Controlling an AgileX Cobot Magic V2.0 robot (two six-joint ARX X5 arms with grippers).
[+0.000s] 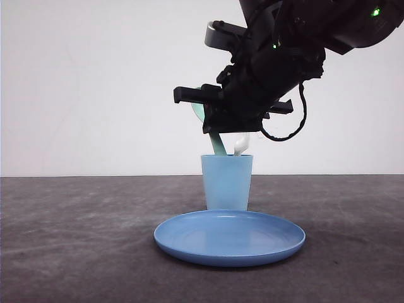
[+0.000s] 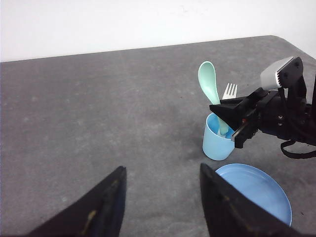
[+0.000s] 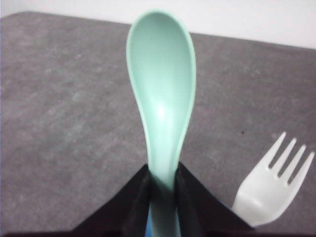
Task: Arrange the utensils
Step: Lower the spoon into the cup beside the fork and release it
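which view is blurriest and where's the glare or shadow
Right wrist view is softest: the spoon sits close and slightly blurred, a bright highlight down its bowl, the fork soft too. Front view is backlit by the white wall, so the right pincer reads as a near-black silhouette; the plate shows mild sheen. Left wrist view is sharp, with a faint shadow beside the cup.

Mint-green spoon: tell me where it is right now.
Front view, centre: the spoon stands handle-down in the light blue cup beside the white fork, pinched by the right gripper.

Spoon (image 2: pixel 209 85) and fork (image 2: pixel 229 91) stand in the cup (image 1: pixel 226 183); plate (image 1: pixel 230 237) lies before it.
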